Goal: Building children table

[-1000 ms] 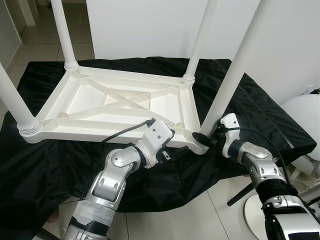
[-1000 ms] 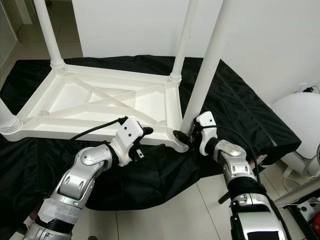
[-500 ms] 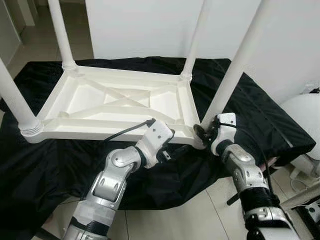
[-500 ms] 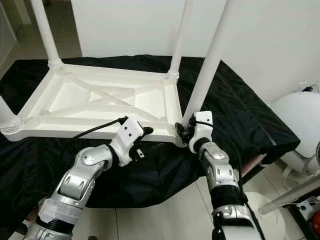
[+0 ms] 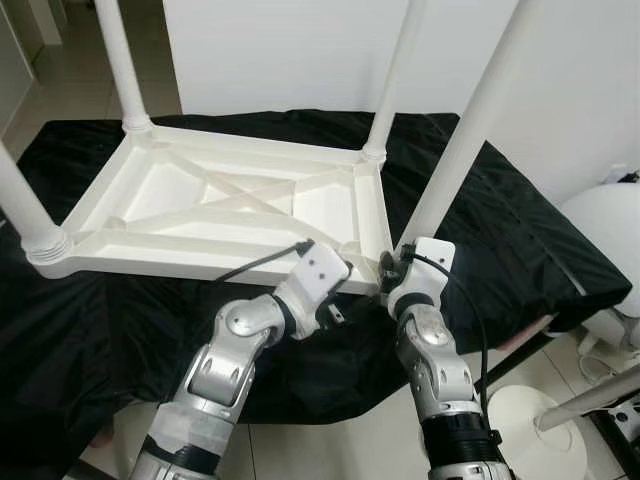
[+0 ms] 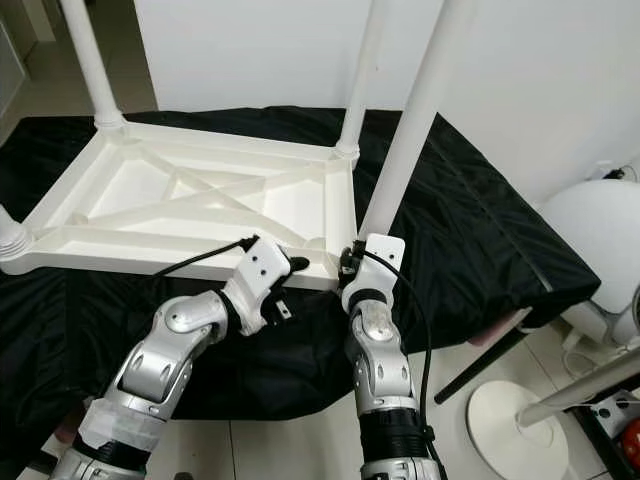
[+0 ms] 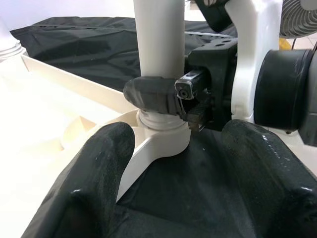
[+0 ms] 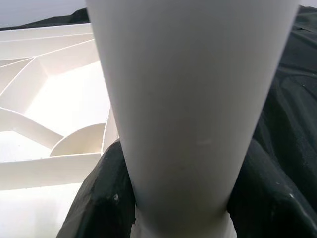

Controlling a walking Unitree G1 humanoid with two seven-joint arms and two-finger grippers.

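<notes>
The right tool (image 5: 392,268) clamps the near table leg (image 5: 462,140) at its base; left tool (image 7: 173,148) gapes beside it.

Silver metal is gleaming along both forearms, each built from rounded jointed segments with black rings showing between them. The left gripper (image 5: 345,283) is wearing a white, boxy wrist housing with small dark screw holes dotting its face, and a black cable is looping out of its top. The right gripper (image 5: 390,272) is carrying a matching white block, a black cable curling down beside the forearm. White tape or wrap is banding the left arm lower down. Glossy black rubbery fingers (image 7: 94,163) are showing up close, thick and rounded.
</notes>
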